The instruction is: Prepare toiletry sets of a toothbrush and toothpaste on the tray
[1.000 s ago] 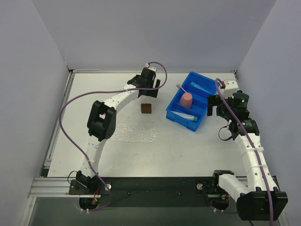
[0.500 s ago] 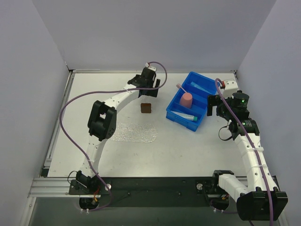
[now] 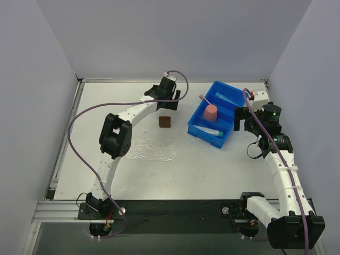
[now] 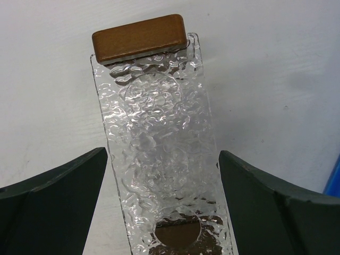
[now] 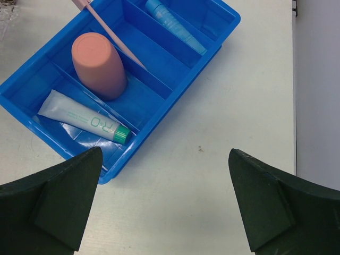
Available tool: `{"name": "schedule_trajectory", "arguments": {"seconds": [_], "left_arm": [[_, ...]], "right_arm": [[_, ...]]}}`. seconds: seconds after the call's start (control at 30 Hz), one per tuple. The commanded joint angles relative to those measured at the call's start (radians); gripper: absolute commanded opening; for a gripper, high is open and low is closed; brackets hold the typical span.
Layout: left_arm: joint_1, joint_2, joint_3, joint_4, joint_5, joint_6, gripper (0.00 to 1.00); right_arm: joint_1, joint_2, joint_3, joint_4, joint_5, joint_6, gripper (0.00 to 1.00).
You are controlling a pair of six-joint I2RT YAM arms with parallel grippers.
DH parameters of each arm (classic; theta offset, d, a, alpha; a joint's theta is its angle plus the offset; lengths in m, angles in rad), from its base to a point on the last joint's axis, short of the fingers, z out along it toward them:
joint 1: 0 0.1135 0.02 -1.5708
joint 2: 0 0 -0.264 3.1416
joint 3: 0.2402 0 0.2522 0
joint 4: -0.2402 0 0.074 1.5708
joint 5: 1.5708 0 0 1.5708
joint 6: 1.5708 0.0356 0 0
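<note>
Tray (image 3: 154, 149) lies flat at centre-left of the table, nothing on it. L gripper (image 3: 168, 101) hovers further back w/ jaws spread wide, holding nothing. Just near of it sits a brown block (image 3: 165, 122); whether it touches the tray's edge is hard to tell from the wrist view. To the right, the blue bin (image 3: 190, 130) holds everything else. Far slot has the blue tube (image 3: 226, 97), mid slot has the toothbrush (image 3: 203, 98) beside a pink cup (image 3: 211, 112), and near slot has the white tube (image 3: 210, 130). R gripper (image 3: 241, 119) hangs right of the bin, released and empty.
</note>
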Motion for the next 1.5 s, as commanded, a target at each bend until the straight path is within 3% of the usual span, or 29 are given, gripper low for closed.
{"name": "schedule_trajectory", "arguments": {"seconds": [0.0,0.43,0.67,0.77,1.1,1.43,1.47], "left_arm": [[0.000,0.012,0.020,0.016,-0.013,-0.012,0.97],[0.008,0.068,0.072,-0.019,0.020,-0.013,0.97],[0.014,0.018,0.055,-0.025,0.062,0.016,0.86],[0.014,-0.016,0.040,-0.030,0.073,0.054,0.77],[0.041,-0.180,-0.042,-0.150,0.198,0.342,0.55],[0.147,-0.474,-0.376,-0.151,0.556,0.678,0.49],[0.165,-0.508,-0.402,-0.166,0.639,0.741,0.49]], "right_arm": [[-0.001,0.001,0.014,0.017,-0.011,-0.004,1.00],[-0.001,0.007,0.014,0.017,-0.013,-0.006,1.00],[-0.001,0.008,0.014,0.017,-0.016,-0.003,1.00],[-0.001,0.007,0.014,0.017,-0.018,-0.003,1.00],[0.001,0.008,0.014,0.014,-0.030,-0.001,1.00],[0.007,0.019,0.022,0.007,-0.024,-0.003,1.00],[0.007,0.018,0.022,0.007,-0.022,-0.003,1.00]]}}
